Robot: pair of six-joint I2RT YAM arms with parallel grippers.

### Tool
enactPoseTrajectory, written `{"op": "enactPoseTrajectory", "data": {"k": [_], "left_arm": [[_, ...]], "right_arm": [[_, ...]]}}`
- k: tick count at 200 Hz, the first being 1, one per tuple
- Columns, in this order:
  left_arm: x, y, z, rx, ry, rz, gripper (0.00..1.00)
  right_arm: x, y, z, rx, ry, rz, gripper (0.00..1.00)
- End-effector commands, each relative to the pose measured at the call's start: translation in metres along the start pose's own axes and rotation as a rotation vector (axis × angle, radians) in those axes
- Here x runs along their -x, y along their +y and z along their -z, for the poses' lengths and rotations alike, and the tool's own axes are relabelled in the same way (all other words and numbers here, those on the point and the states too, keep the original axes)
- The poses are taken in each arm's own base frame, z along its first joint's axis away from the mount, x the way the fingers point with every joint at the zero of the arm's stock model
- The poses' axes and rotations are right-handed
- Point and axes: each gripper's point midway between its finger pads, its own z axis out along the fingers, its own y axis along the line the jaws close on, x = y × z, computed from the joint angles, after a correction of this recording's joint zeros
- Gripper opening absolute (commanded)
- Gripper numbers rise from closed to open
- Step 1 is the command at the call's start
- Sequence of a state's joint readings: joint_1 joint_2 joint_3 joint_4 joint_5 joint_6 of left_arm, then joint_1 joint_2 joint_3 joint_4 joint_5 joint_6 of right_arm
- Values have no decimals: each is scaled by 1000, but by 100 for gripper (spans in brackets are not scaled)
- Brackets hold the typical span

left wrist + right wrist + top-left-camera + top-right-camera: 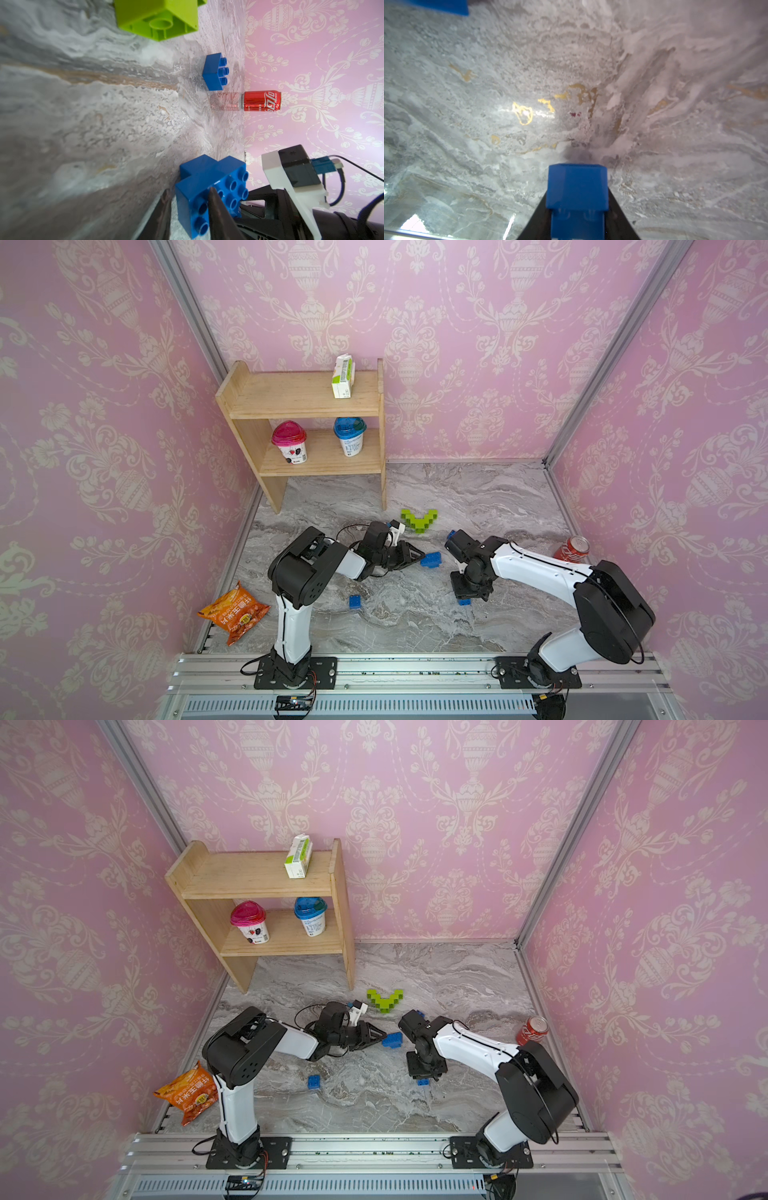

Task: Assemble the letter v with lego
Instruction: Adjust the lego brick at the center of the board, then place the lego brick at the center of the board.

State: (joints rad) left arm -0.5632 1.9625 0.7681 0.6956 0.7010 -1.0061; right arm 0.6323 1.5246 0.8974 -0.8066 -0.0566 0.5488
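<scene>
Two gripped blue pieces point(430, 560) point(577, 187), midtable, apart.

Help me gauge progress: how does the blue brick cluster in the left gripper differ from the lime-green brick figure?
The lime-green brick figure forms a full V; the blue brick cluster is only a short step. The green figure lies free on the table; the blue cluster is clamped in the left gripper. Both are studded lego.

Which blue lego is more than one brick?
The stepped piece in the left gripper: joined, offset bricks. The piece in the right gripper is also joined, offset bricks; the loose brick by the left arm is a single brick.
</scene>
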Motion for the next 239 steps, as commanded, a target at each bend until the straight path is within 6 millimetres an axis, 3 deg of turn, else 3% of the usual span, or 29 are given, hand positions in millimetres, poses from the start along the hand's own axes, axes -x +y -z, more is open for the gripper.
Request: {"op": "enactPoseTrajectory", "data": {"k": [1, 27, 51, 93, 96, 117, 127, 149, 165, 215, 239], "left_arm": [[1, -5, 8, 0, -7, -27, 32], [2, -10, 11, -10, -14, -38, 33], [5, -15, 17, -15, -27, -48, 35], [13, -22, 34, 15, -53, -89, 36], [6, -13, 37, 35, -42, -73, 36], [4, -13, 44, 54, -45, -88, 36], [5, -15, 45, 54, -46, -91, 36], [5, -15, 46, 52, -43, -87, 36], [5, -14, 45, 52, -41, -84, 36], [6, -13, 44, 54, -40, -78, 36], [5, -12, 47, 83, -36, -93, 36]], "right_arm": [[-15, 2, 21, 0, 75, -20, 31], [-37, 12, 26, 40, 236, -45, 27], [-49, 17, 19, 56, 340, -46, 24], [-44, 22, 3, 41, 446, -33, 24], [-43, 22, 2, 37, 450, -32, 24], [-41, 19, -3, 11, 470, -32, 25], [-38, 18, -5, 5, 466, -34, 31], [-33, 18, -3, -1, 441, -38, 54], [-30, 17, -1, 1, 414, -43, 60], [-13, 13, 21, -17, 237, -24, 63], [-20, 5, 38, -65, 124, 11, 57]]}}
